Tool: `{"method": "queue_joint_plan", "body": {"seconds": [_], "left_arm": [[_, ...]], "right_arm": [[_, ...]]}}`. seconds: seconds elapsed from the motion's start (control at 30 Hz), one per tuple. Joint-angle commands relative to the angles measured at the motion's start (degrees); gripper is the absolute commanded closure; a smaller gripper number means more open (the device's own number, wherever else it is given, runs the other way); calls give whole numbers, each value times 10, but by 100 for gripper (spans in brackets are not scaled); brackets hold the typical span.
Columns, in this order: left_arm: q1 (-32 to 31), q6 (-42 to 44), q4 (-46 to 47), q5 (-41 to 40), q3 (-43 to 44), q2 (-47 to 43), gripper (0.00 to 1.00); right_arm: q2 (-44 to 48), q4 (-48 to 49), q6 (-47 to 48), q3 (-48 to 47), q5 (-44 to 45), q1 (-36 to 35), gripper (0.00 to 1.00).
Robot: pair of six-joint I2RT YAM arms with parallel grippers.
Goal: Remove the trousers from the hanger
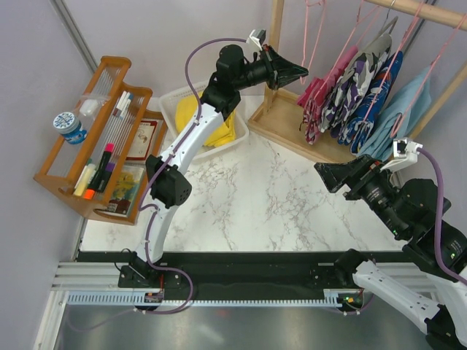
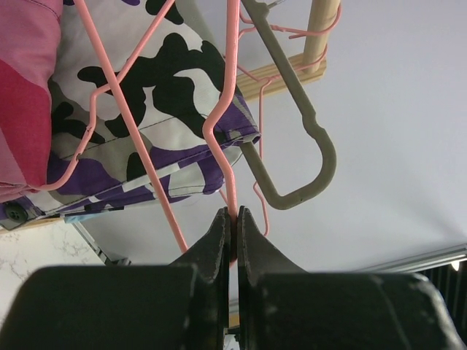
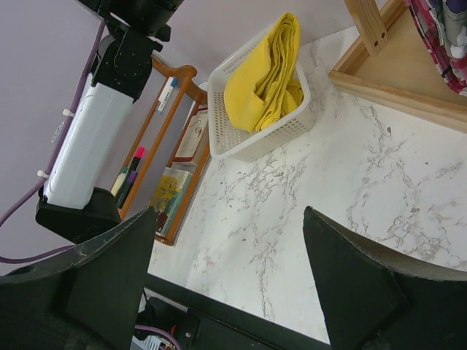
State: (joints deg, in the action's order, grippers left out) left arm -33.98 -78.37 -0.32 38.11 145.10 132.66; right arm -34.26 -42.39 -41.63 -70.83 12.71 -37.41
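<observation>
The yellow trousers (image 1: 208,120) lie folded in a white basket (image 1: 171,98); they also show in the right wrist view (image 3: 266,73). The pink camouflage trousers (image 1: 321,95) hang on a pink hanger on the wooden rack, and show at the left edge of the left wrist view (image 2: 25,87). My left gripper (image 1: 300,71) is raised beside them, shut on the wire of a pink hanger (image 2: 232,109), with its tips (image 2: 234,215) pinching it. My right gripper (image 1: 325,173) is open and empty above the table (image 3: 230,219).
A purple-white camouflage garment (image 1: 365,80) and a light blue garment (image 1: 401,109) hang to the right of the trousers. A grey hanger (image 2: 306,138) hangs close by. The rack's wooden base (image 1: 288,127) stands at the back, and a wooden shelf of pens (image 1: 102,146) at the left.
</observation>
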Motion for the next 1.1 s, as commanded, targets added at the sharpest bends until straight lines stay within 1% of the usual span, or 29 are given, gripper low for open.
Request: {"method": "queue_joint_plan", "body": {"seconds": [0.0, 0.17, 0.27, 0.4, 0.43, 0.47, 0.53, 0.57, 0.67, 0.8, 0.87, 0.9, 1.07], "left_arm": [[5, -23, 31, 12, 19, 1, 98], [5, -14, 18, 21, -56, -40, 98], [8, -6, -9, 33, -82, -51, 98], [13, 1, -10, 46, -114, -71, 98], [14, 13, -10, 49, -124, -77, 93], [15, 21, -13, 49, -129, -83, 81], [16, 54, -33, 45, -147, -107, 69], [18, 67, -43, 41, -152, -119, 60], [22, 106, -63, 40, -186, -158, 48], [33, 173, -114, 19, -227, -216, 42], [37, 214, -145, 6, -247, -249, 37], [39, 239, -157, 2, -251, -258, 30], [40, 314, -241, -27, -276, -319, 29]], "right_arm": [[-1, 21, -7, 4, -5, -2, 11], [-1, 21, -8, 3, -4, -1, 11], [-5, 21, -10, -4, -3, -2, 12], [-8, 21, -8, -15, 2, -1, 12], [-9, 21, -7, -18, 2, -1, 11], [-11, 21, -6, -20, 3, -1, 11], [-12, 20, -3, -27, 4, -1, 11], [-14, 20, -2, -29, 5, -1, 11], [-14, 19, 3, -33, 8, -1, 11], [-23, 15, 7, -38, 7, -1, 11], [-28, 16, 8, -41, 7, -1, 11], [-30, 16, 9, -41, 8, -1, 11], [-44, 17, 13, -40, 15, -1, 11]]}}
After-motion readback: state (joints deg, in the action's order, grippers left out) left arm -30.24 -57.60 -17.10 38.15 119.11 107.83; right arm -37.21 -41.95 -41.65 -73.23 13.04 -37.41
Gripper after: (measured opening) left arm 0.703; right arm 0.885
